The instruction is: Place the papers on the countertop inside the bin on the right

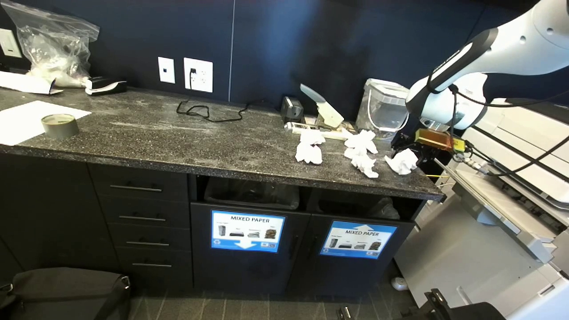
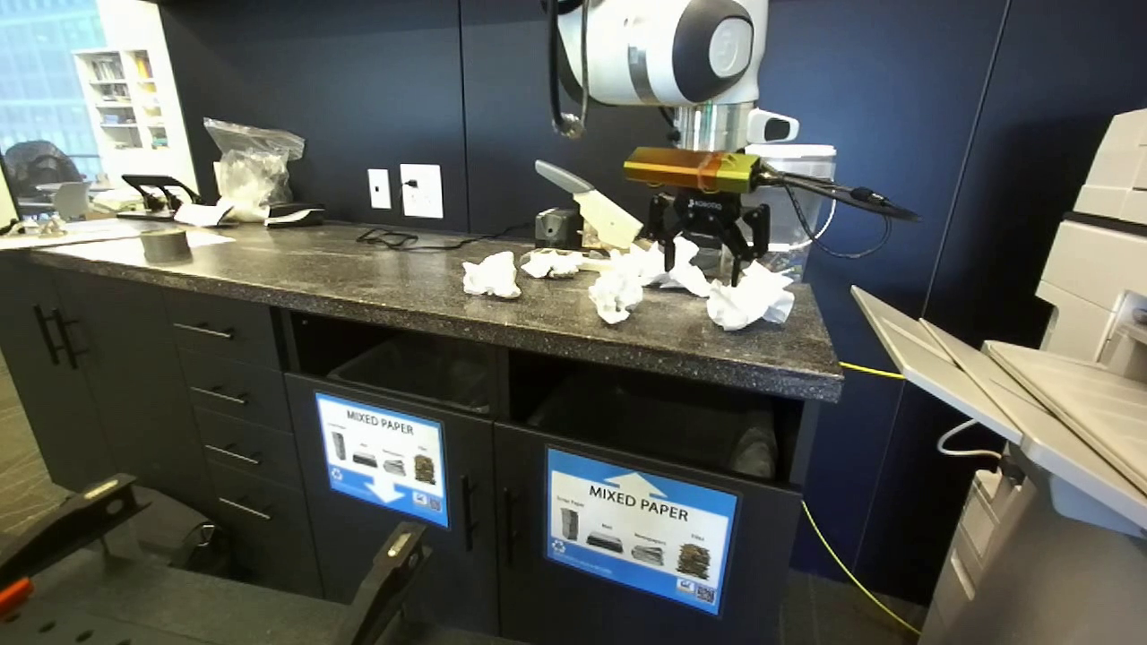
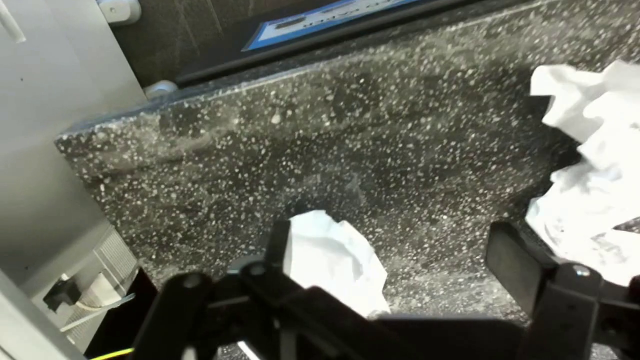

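Papers (image 1: 364, 165): white wads on the right part of the counter (image 1: 178, 142).
End wad (image 2: 753, 300): nearest the counter's right end and apart from the rest, so likely the easiest to take alone.
Gripper (image 2: 703, 267): fingers (image 3: 512, 265) spread wide, nothing held; in the wrist view the end wad shows between them, beside 1 finger. Whether it touches, I cannot tell.
Crumples: should be very light and soft, giving under a squeeze; hard to break, easy to flatten.
Folds: probably dry with fair grip, so skidding worries me more than slipping; a brush from 1 finger could push the wad along.
Flaps: thin, likely floppy; a pinch there may tear or let the wad swing.
Core: best hold, I judge, 1 finger each side of the thickest part, low, squeezed lightly.
Bunch (image 1: 361, 140): wads touching or overlapping, I cannot tell which; a grasp there could lift 2 together.
Bin (image 2: 762, 546): slot (image 2: 618, 408) below the counter's edge; loose flaps may snag there, so a compact hold should help.
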Controlling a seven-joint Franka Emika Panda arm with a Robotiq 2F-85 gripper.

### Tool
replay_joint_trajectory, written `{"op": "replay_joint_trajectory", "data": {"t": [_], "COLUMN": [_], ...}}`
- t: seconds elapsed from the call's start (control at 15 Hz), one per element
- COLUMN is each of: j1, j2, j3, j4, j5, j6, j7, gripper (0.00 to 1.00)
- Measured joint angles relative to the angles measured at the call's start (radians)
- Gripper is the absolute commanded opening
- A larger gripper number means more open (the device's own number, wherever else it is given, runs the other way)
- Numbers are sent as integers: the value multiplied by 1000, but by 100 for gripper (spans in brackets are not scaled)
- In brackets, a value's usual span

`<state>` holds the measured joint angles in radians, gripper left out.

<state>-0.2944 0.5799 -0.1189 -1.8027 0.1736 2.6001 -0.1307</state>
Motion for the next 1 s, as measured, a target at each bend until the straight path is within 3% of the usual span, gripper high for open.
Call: {"op": "replay_joint_trajectory", "data": {"t": [0.4, 1.0], "j1": [-53, -83], "j2": [125, 240], "j3": [20, 32], "j4": [165, 307], "j5": [0, 0], "j6": [-14, -34], "j7": [-5, -6], "gripper": [100, 100]}}
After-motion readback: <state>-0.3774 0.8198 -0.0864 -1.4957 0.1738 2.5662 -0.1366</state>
